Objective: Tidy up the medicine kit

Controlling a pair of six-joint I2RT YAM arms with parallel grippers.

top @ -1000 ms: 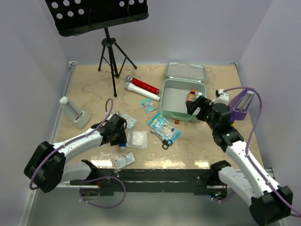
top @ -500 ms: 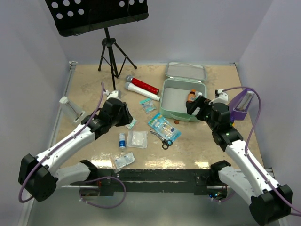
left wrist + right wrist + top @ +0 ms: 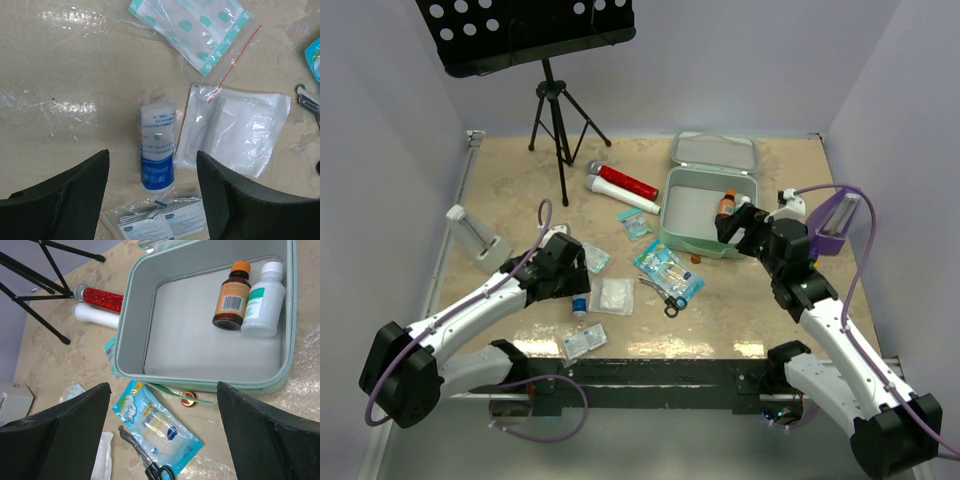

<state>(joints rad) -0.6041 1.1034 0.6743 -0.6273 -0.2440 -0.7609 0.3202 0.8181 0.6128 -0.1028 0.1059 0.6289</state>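
Observation:
The medicine kit [image 3: 672,215] is a mint-green box standing open at the back right, with its lid [image 3: 715,150] lying behind it. In the right wrist view [image 3: 131,330] it holds a brown bottle with an orange cap [image 3: 231,295] and a white bottle with a green label [image 3: 262,300]. My right gripper [image 3: 735,222] is open and empty, above the box's near rim [image 3: 162,390]. My left gripper [image 3: 575,280] is open and empty, just above a white and blue bandage roll [image 3: 156,147] that lies on the table between its fingers.
A gauze packet [image 3: 240,127], a zip bag of teal pads [image 3: 195,30] and a bag of wipes [image 3: 160,225] lie round the roll. A blue pouch [image 3: 157,427], scissors [image 3: 150,465] and a small red tin [image 3: 188,399] lie before the box. A purple stand [image 3: 835,225] is at right and a tripod [image 3: 555,120] at the back.
My left gripper swung toward the far side, then came back nearer and now hovers over the bandage roll. The right arm has not moved.

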